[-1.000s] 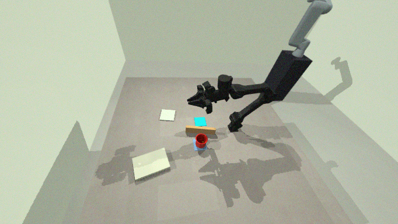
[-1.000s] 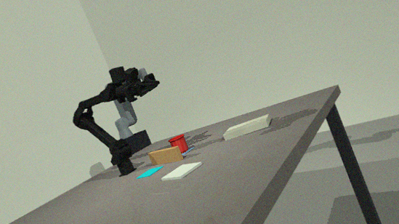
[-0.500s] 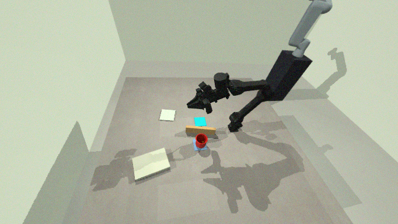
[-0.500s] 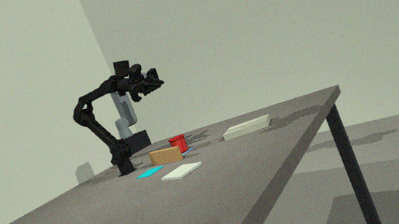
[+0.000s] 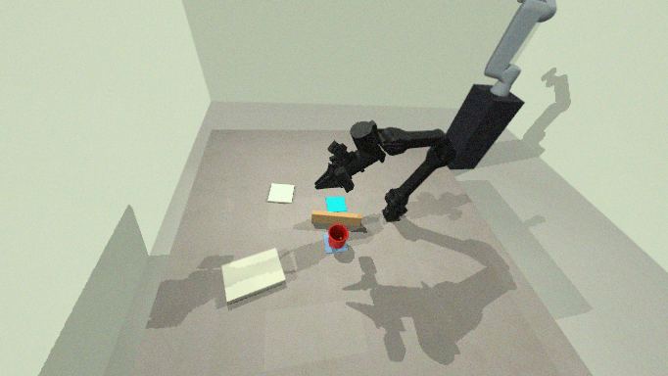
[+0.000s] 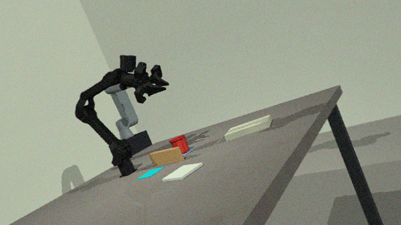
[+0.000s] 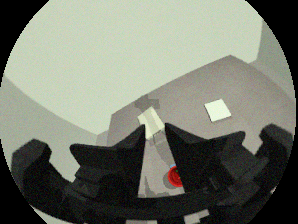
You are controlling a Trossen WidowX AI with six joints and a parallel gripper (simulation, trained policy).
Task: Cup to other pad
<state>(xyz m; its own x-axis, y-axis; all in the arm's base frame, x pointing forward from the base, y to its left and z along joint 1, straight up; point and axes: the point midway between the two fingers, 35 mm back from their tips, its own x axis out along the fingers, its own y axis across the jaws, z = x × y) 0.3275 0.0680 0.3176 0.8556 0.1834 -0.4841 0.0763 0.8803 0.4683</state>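
The red cup [image 5: 338, 244] [image 6: 180, 145] [image 7: 175, 177] stands upright on the blue pad [image 5: 329, 249] [image 6: 189, 152]. A small yellowish spot shows inside it in the top view; single marbles cannot be told apart. The cyan pad [image 5: 336, 204] [image 6: 151, 173] lies bare on the other side of the wooden block. My gripper [image 5: 316, 186] [image 6: 166, 86] [image 7: 155, 126] is in the air, high above the table and away from the cup. It is partly open, with a narrow gap between the fingertips and nothing held.
An orange-brown wooden block [image 5: 336, 218] [image 6: 167, 156] stands between the two pads, close to the cup. A flat white tile [image 5: 281, 193] [image 6: 182, 172] [image 7: 218, 110] lies near the cyan pad. A cream slab [image 5: 253, 275] [image 6: 248, 129] lies beyond the cup. A grey arm [image 5: 511, 41] stands on a black base.
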